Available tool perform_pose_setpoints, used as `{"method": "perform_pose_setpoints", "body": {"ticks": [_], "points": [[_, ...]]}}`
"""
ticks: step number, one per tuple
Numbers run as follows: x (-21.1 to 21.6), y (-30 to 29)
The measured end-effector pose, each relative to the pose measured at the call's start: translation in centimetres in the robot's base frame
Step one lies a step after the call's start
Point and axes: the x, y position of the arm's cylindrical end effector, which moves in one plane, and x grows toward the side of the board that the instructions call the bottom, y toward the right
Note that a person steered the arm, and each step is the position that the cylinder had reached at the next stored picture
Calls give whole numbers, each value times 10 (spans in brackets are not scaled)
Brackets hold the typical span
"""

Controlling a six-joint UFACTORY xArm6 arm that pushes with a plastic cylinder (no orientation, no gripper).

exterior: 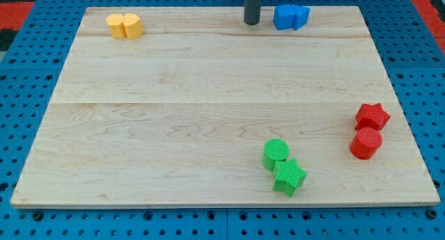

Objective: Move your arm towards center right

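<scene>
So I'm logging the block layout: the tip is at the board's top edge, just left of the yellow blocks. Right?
Not quite. The camera view shows my tip at the top edge just left of the blue blocks; the yellow blocks sit far off at the view's top left.

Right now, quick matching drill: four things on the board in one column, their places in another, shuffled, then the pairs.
Things:
1. my tip
2. yellow blocks
3. red star
4. green cylinder

Places:
A. the view's top left corner of the board
B. the view's right edge, just above the red cylinder
C. the view's top, just left of the blue blocks
D. the view's bottom, touching the green star

Pairs: 1-C, 2-A, 3-B, 4-D
</scene>
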Motion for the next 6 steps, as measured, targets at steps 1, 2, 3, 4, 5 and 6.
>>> {"method": "perform_pose_setpoints", "body": {"ticks": [1, 2, 3, 4, 5, 6], "points": [[-8, -2], [-8, 50], [-8, 79], [-7, 43], [33, 30], [73, 112]]}}
